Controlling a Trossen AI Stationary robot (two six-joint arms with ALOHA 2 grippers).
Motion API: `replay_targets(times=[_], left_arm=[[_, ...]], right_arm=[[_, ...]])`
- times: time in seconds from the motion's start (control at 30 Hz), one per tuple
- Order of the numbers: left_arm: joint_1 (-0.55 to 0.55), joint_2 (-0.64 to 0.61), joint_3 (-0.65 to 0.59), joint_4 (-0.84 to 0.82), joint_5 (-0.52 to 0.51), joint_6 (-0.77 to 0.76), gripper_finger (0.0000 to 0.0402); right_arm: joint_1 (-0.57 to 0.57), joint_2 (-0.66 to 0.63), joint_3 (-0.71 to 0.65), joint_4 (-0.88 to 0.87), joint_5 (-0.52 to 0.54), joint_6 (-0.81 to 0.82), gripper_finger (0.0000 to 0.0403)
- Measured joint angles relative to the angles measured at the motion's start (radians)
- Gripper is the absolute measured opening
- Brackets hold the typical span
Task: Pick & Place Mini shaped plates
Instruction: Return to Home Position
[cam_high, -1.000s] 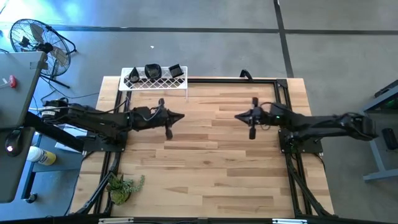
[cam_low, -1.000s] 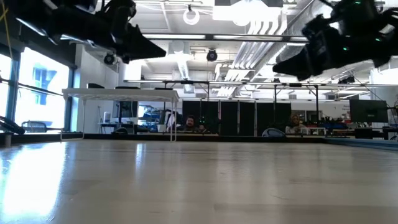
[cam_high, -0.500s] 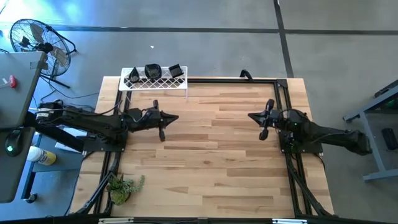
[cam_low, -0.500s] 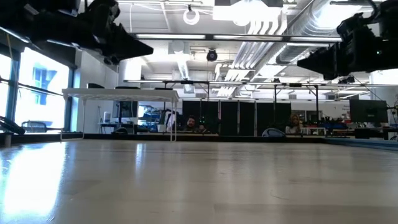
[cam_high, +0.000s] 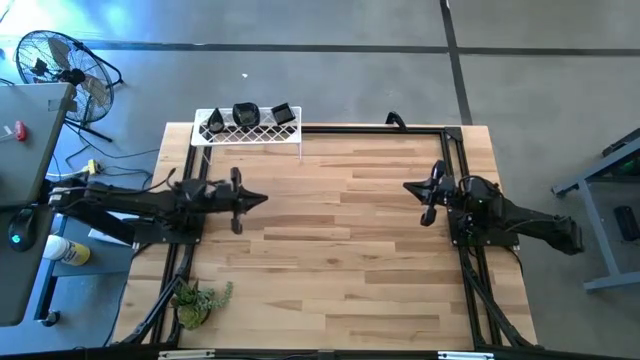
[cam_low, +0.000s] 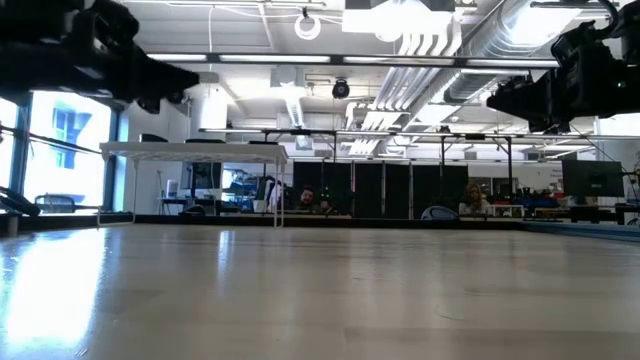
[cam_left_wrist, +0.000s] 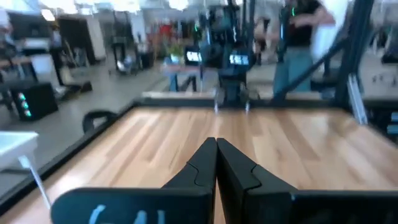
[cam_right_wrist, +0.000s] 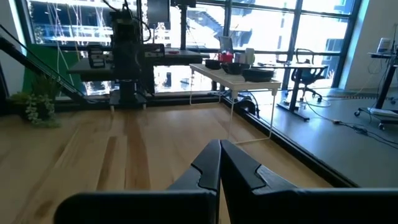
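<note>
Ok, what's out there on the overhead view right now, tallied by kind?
Black plate stacks: 3, all on the rack; single plates cannot be counted
White wire rack: 1
Green plant: 1
Total: 5

Bright ceiling lights (cam_low: 375, 15) and seemingly daylight from the window (cam_low: 65, 135) throw pale glare across the table (cam_low: 320, 290).

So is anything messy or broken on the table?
Nothing stands out. The plates sit in three groups on the white rack at the far corner of the table, and the left gripper and right gripper hover shut and empty.
</note>
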Motion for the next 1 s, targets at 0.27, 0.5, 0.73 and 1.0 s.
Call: replay_targets(times=[0.27, 0.5, 0.73, 1.0], left_arm=[[0.068, -0.334, -0.068, -0.236, -0.008, -0.048, 0.0001], [0.106, -0.595, -0.071, -0.481, -0.028, -0.036, 0.0001], [0.103, -0.576, -0.072, -0.526, -0.079, -0.062, 0.0001], [0.103, -0.544, -0.074, -0.525, -0.080, -0.076, 0.0001]], right_arm=[[0.000, -0.003, 0.000, -0.007, -0.016, 0.017, 0.0004], [-0.001, -0.003, 0.000, -0.008, -0.003, 0.019, 0.0002], [-0.001, 0.004, 0.000, 0.004, 0.079, 0.027, 0.0003], [-0.001, 0.002, -0.001, 0.032, 0.144, 0.027, 0.0005]])
